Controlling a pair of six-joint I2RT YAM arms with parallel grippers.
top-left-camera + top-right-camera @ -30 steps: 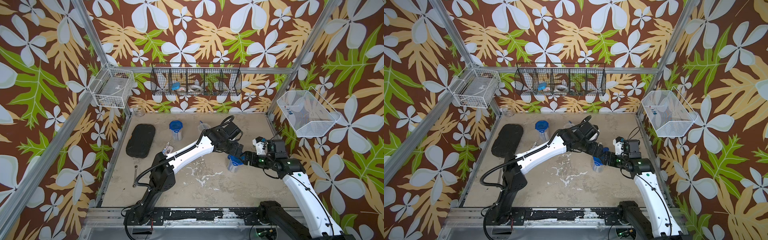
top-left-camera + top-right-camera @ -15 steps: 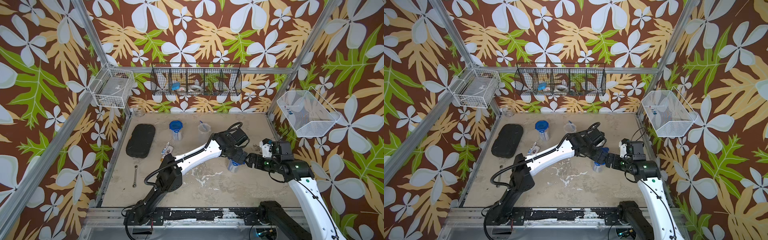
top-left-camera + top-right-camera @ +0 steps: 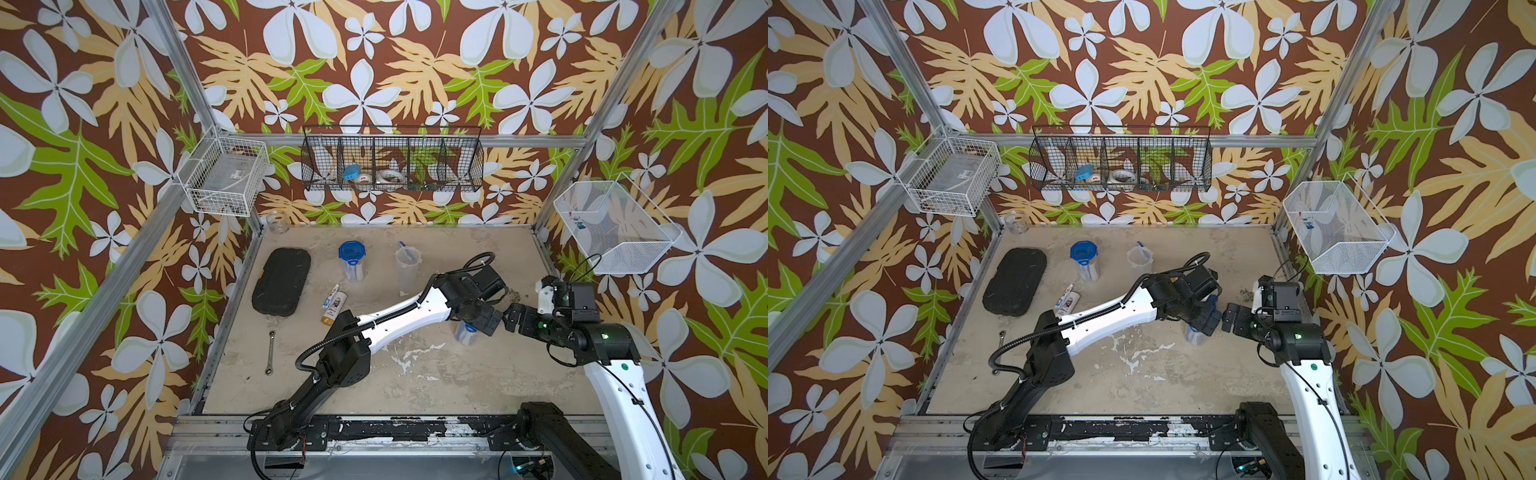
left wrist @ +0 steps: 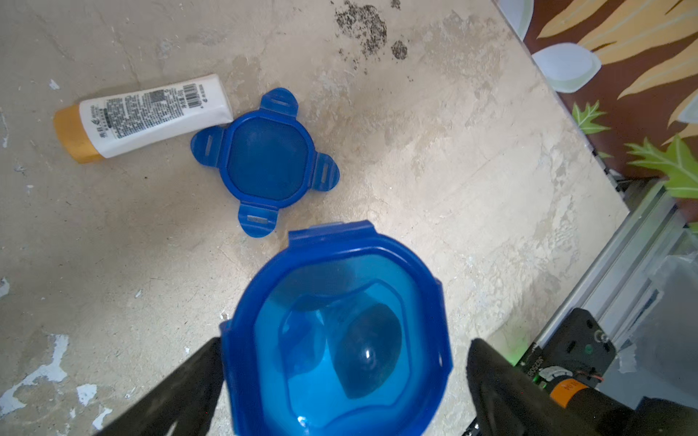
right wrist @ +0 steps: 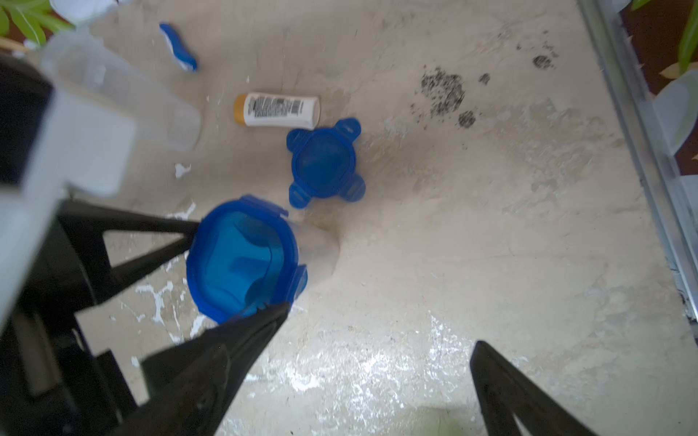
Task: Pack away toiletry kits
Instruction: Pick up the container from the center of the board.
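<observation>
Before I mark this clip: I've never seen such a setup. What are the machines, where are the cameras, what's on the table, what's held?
Two robot arms with two-finger grippers share a table. Two pictures look down from overhead; two come from wrist cameras. Lying there: a loose lid, a white bottle, a black case; standing: a lidded cup, an open cup with a blue item lying behind it. The left gripper stands open around a second lidded cup; the right gripper is open beside it. Nothing looks gripped.
</observation>
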